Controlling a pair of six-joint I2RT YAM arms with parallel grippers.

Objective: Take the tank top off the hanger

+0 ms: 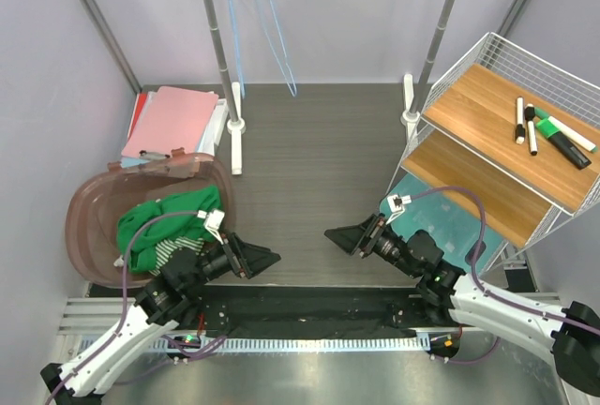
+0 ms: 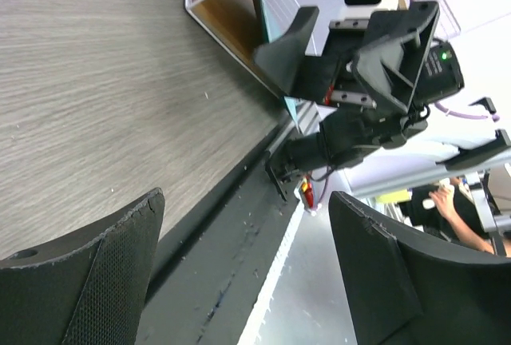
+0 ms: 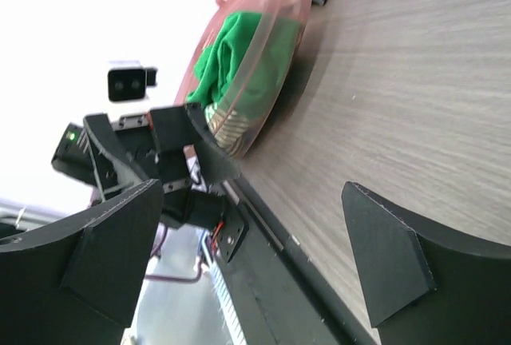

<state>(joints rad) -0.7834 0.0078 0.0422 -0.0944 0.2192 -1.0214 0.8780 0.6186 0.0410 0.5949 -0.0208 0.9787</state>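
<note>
Green tank top (image 1: 155, 227), 1, lies in 1 brown tub (image 1: 80, 206); 2 blue hangers (image 1: 279, 47) hang; 2 sets of jaws wide.

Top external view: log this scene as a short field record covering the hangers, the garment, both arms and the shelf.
hangers: blue wire hangers on the rail, both bare
garment: green tank top lying in the brown basin, left side
left gripper: jaws open, empty, beside the basin
right gripper: jaws open, empty, facing the left one
shelf: wire rack with markers on its top board
task state: tank top is off the hanger
</note>
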